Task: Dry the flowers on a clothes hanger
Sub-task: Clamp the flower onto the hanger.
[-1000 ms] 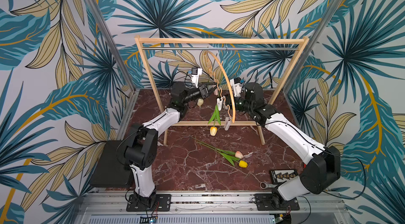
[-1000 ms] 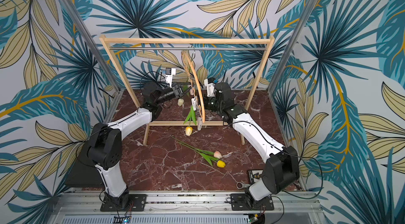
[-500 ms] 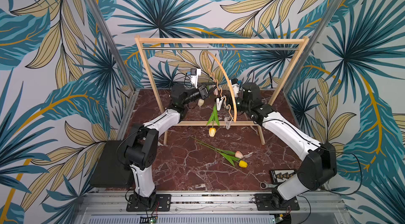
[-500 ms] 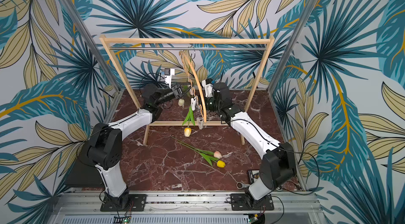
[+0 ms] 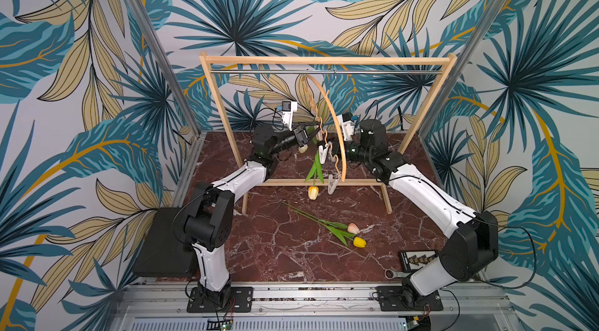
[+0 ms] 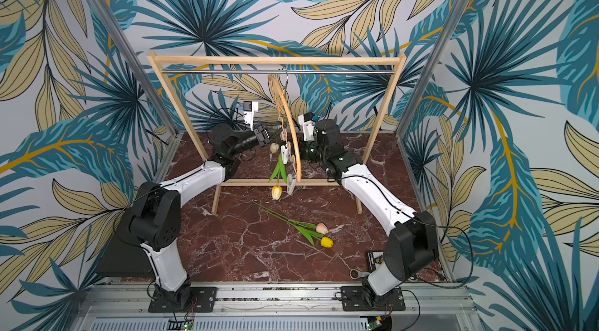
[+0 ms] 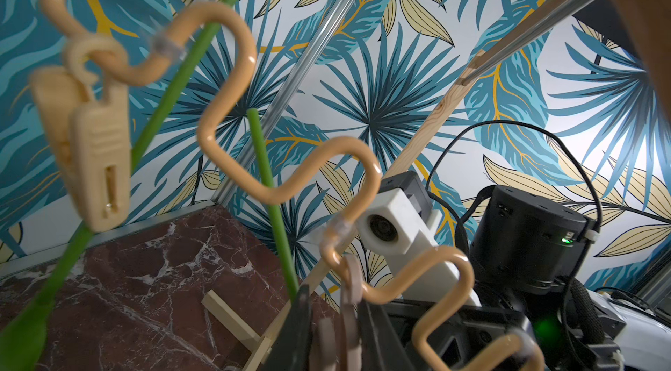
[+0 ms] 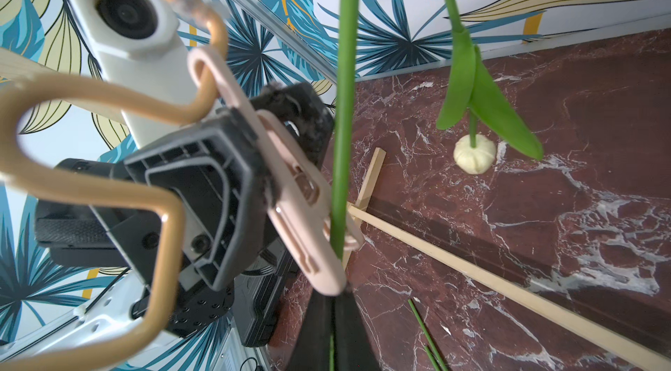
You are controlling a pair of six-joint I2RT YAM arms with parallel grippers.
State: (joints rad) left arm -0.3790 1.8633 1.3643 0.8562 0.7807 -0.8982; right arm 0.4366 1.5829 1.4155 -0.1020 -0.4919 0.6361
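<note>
Wooden clothes hanger [image 5: 332, 112]: your L tool [image 7: 337, 333] squeezes a peg clip [image 8: 290, 198], R tool [image 8: 332, 336] is pinched on tulip stem [image 8: 343, 96].

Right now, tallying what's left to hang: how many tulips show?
4: cream tulip and orange-yellow tulip hang at the hanger; pink tulip and yellow tulip lie on the table.

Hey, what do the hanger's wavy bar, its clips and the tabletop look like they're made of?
Wavy bar: probably metal wire with a smooth tan coating, given its thin, even bends.
Clips: matte pinkish or cream plastic with moulded ridges.
Tabletop: glossy red-brown marble look with white veins, possibly a printed surface.
</note>
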